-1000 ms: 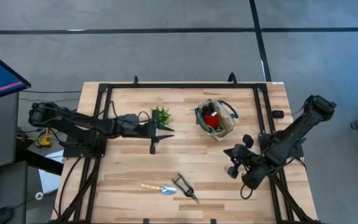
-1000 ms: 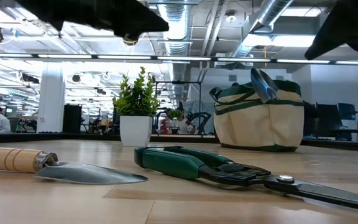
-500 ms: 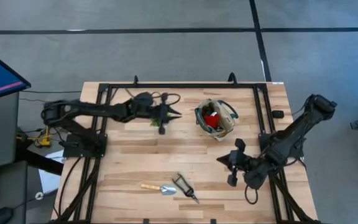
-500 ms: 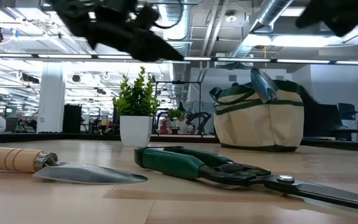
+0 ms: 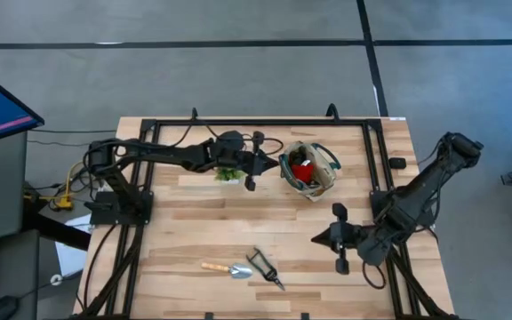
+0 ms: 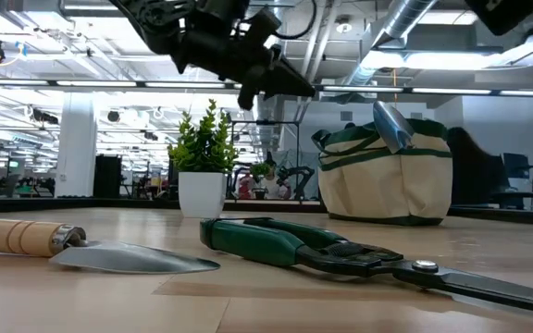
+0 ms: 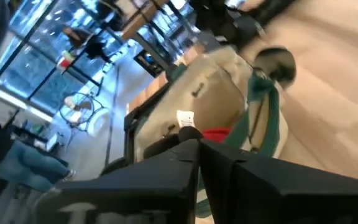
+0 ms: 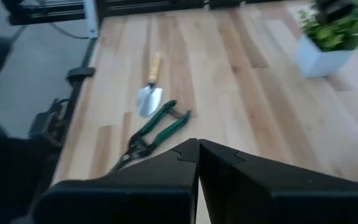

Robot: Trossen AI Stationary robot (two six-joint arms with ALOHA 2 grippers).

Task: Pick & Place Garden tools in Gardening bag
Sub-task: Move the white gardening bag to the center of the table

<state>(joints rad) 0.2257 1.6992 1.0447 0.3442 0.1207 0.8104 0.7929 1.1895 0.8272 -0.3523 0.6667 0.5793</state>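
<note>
Jaws: both grippers are fully closed and hold nothing. The left gripper [image 5: 269, 164] has shut over the past second, its fingers meeting edge to edge in the left wrist view, and the left arm has swung from the middle of the table's left half to a raised position above the potted plant [image 5: 230, 168], with the fingertips just beside the gardening bag [image 5: 308, 170]. The right gripper [image 5: 320, 238] has stayed closed while the right arm moved from a spot near the bag toward the table's near edge; it now points at the two tools left on the table. Judged from this layout, the left arm's run to the bag is finished or being broken off empty-handed, and the right arm is setting up the next pick; its jaws must open before any grasp. Container status: the gardening bag stands upright at the far right-centre of the table. It holds a red-and-black piece [image 5: 303, 171], and a silver trowel blade [image 6: 392, 126] projects above its rim. Outside the bag, near the front edge, lie the wooden-handled trowel [image 5: 227, 268] and, just beside it, the green-handled pruners [image 5: 265, 269].
</note>
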